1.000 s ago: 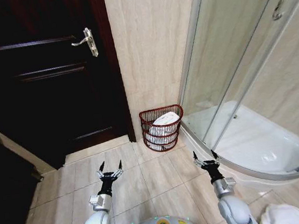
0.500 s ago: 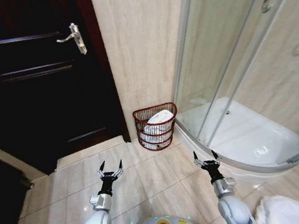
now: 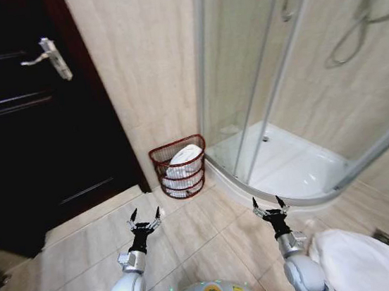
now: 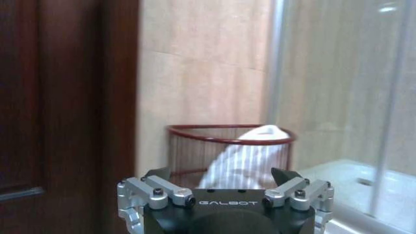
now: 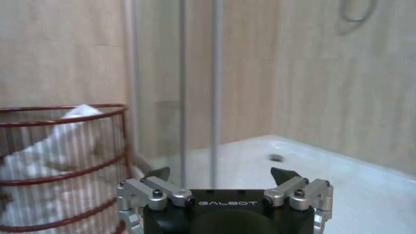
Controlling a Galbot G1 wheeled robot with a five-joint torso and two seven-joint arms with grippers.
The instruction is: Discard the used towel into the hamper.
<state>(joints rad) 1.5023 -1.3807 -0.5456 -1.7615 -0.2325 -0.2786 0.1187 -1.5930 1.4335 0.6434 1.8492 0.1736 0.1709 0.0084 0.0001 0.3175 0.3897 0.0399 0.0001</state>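
The hamper (image 3: pixel 159 172), a small reddish-brown wire basket, stands on the floor against the tiled wall, between the dark door and the shower. A white towel (image 3: pixel 184 158) lies inside it and pokes above the rim. My left gripper (image 3: pixel 145 215) and right gripper (image 3: pixel 265 201) hover over the floor tiles, short of the hamper, both open and empty. The left wrist view has the hamper (image 4: pixel 190 155) with the towel (image 4: pixel 244 158) straight beyond the open left gripper (image 4: pixel 221 173). In the right wrist view the hamper (image 5: pixel 65 116) and towel (image 5: pixel 36 163) sit off to one side of the right gripper (image 5: pixel 221 173).
A dark wooden door (image 3: pixel 23 138) with a metal handle (image 3: pixel 50 55) is on the left. A curved glass shower enclosure (image 3: pixel 271 72) with a white tray (image 3: pixel 293 169) fills the right. A white rounded object (image 3: pixel 358 267) sits near my right side.
The whole picture has slid to the left, so the camera has turned to the right. Both arms keep the same pose, and the towel stays in the hamper.
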